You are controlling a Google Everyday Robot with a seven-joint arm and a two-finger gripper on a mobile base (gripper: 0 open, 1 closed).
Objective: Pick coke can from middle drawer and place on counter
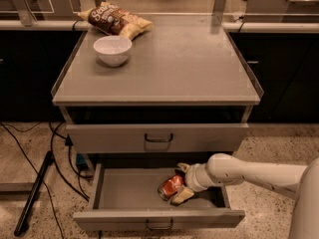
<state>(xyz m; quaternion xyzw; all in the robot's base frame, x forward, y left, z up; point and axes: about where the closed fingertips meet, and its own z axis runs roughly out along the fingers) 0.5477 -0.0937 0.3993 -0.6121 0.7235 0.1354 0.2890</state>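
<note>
The coke can [171,186], red-orange with a silvery end, lies on its side on the floor of the open middle drawer [124,190], right of centre. My gripper [181,182] reaches into the drawer from the right on a white arm. One finger [182,195] lies in front of the can and the other [183,168] behind it, so the fingers straddle the can. The grey counter [179,63] is above, with its thin clear rim.
A white bowl [112,50] and a brown-and-yellow chip bag [114,21] sit at the counter's back left. A shut drawer front [157,137] with a dark handle is above the open drawer. Black cables and a pole [35,193] lie on the floor at left.
</note>
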